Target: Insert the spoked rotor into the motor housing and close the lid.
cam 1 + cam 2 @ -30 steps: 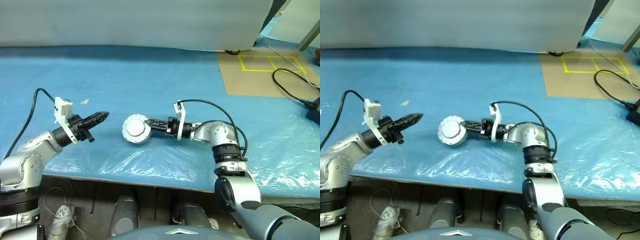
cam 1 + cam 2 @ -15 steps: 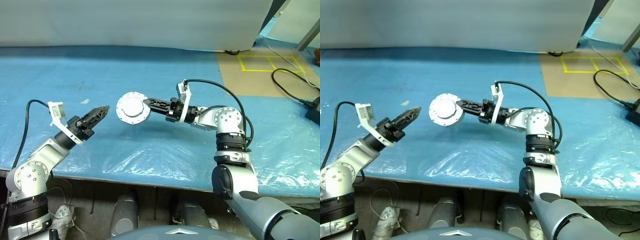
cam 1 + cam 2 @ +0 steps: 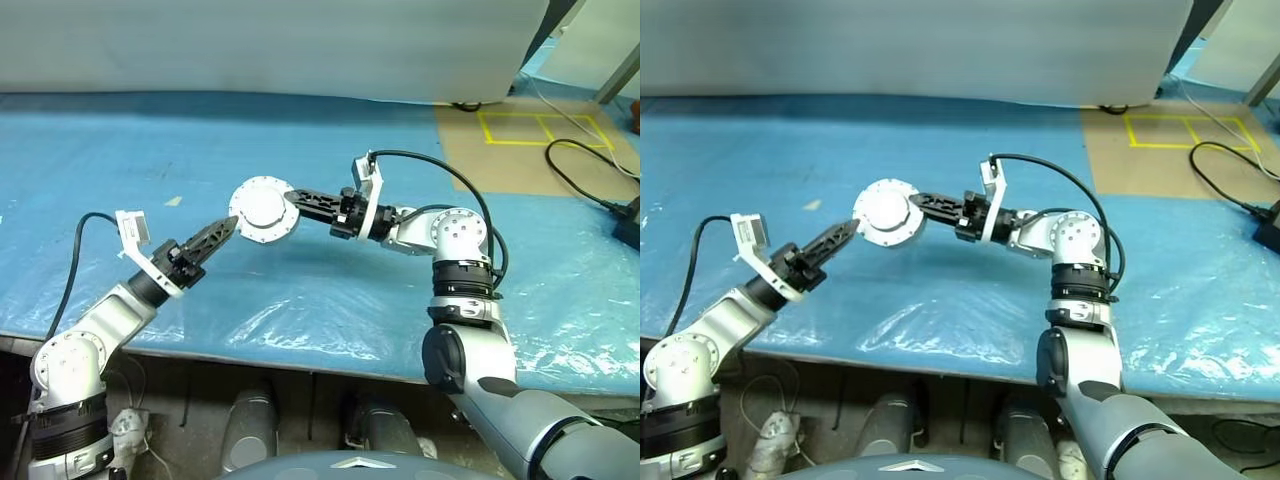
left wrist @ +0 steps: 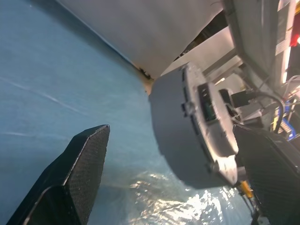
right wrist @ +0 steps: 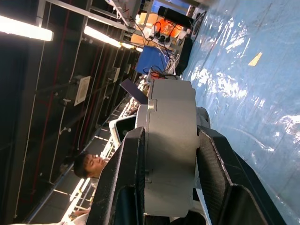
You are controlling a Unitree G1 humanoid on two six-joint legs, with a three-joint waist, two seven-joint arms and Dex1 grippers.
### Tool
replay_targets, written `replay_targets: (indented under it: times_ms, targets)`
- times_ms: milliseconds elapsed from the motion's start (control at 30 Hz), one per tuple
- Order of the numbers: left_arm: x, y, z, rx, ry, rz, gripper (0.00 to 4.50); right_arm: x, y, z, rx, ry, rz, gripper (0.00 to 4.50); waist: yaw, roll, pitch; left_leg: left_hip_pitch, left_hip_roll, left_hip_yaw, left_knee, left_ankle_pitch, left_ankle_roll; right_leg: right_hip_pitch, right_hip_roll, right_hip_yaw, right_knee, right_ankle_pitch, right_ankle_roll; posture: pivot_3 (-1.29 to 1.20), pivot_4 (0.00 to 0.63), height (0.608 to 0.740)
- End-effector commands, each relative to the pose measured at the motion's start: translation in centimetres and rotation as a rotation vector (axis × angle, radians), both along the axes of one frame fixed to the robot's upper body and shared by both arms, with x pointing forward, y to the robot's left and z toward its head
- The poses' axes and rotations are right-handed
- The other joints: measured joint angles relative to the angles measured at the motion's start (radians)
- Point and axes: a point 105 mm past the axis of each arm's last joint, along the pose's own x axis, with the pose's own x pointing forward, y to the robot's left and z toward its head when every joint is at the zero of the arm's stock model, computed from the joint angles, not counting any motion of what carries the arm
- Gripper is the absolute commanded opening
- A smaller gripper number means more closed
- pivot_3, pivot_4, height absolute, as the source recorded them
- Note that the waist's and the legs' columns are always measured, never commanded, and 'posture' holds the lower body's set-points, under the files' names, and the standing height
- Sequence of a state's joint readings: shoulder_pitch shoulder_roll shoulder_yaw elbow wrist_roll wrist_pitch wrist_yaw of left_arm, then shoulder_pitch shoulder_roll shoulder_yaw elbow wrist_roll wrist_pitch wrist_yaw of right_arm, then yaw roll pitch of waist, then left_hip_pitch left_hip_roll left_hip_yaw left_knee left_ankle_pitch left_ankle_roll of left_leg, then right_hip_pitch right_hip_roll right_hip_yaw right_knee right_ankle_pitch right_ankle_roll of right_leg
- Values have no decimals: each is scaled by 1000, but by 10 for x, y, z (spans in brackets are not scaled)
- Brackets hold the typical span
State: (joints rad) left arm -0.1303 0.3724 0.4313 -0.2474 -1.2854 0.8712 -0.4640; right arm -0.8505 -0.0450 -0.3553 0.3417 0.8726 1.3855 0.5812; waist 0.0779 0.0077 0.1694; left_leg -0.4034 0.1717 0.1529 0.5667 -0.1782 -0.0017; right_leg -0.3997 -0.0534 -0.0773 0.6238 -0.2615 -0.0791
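Two grippers mid-frame: my right gripper (image 3: pixel 288 207) pinches the motor housing (image 3: pixel 263 210) above the blue surface (image 3: pixel 330 150), left gripper (image 4: pixel 173 154) spread wide around it, empty. Risk (handover-ish): if right lets go early, housing drops.

Both eye views look forward and down from the head over the blue-covered table (image 3: pixel 300 140), sharing nearly the same scene. Each wrist view looks close along its own fingers at the motor housing (image 4: pixel 187 136).
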Motion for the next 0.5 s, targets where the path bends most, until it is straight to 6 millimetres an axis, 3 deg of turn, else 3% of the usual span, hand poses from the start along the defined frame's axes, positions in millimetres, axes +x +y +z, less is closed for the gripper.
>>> replay_targets:
  times_ms: [33, 167, 333, 500]
  targets:
    - [0, -4, 11, -63, -32, -14, 4447, -6, 3, 29, 95, -76, 41, 1235, 0, 0, 0, 0, 0, 0, 0, 0, 0, 0, 0, 0, 0, 0, 0, 0, 150, 740]
    - [1, -22, 5, -101, 14, -69, 4447, -8, 5, 27, 89, -68, 53, 1235, 0, 0, 0, 0, 0, -1, 1, 0, 0, 1, 0, 0, 0, 0, 0, 0, 150, 740]
    - [10, -26, -10, -149, 94, -56, 4447, -8, 5, 27, 84, -69, 51, 1235, -1, 0, 0, 0, 0, -1, 1, 0, 0, 1, 0, 0, 0, 1, 1, 0, 150, 740]
    - [20, -29, -3, -219, 79, -35, 4447, -8, 5, 27, 74, -74, 53, 1235, 0, 0, 0, 0, -1, -3, 3, 0, 0, 3, 0, 0, 0, 2, 3, 0, 150, 740]
